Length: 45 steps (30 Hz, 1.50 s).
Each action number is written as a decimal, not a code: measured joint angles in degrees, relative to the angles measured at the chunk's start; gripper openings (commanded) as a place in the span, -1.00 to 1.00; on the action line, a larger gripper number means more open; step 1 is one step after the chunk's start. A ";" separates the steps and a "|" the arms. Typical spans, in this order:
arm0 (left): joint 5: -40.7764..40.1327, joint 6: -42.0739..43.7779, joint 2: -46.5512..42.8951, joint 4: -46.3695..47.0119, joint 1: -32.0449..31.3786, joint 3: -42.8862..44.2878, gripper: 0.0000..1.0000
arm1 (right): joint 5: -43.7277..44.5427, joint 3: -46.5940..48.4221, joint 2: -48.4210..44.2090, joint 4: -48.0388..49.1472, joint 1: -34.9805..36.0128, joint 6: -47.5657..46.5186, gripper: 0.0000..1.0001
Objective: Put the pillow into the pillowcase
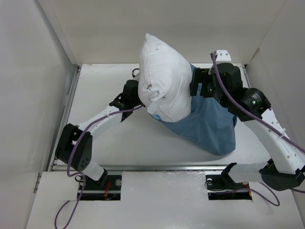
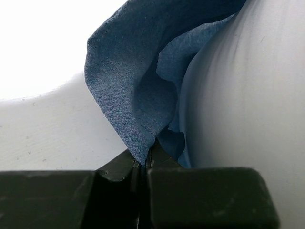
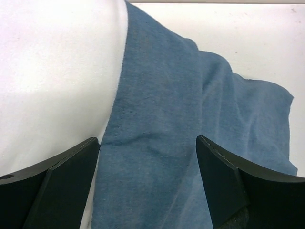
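— White bench, white walls all round. What have I got?

— The pillow stands on end mid-bench, plump and creased. Its lower end looks tucked into the pillowcase, thin wrinkly slate-blue cloth spilling to my right.

— Tools?

— My left tool is clenched on the pillowcase hem, just beside the pillow. My right tool hangs spread wide over blue cloth, grasping nothing.

— Risk?

— I'd say the thin hem could slip from that pinch, or the tall pillow topple out under a one-sided tug.

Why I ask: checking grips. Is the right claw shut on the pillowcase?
No, the right claw is wide open, with the pillowcase showing in the gap.
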 measured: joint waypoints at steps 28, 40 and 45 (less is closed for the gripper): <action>-0.11 -0.04 -0.20 -0.44 0.00 -0.44 -1.00 | -4.63 -0.92 1.05 2.67 0.02 -2.40 0.75; -3.23 0.94 -2.89 -3.52 -0.92 -0.94 -1.00 | 19.10 -1.57 3.74 -5.57 1.16 14.36 -0.29; -4.28 2.25 -2.99 -5.62 -1.18 0.66 -1.00 | 28.61 4.31 7.56 -10.97 1.16 19.37 -0.79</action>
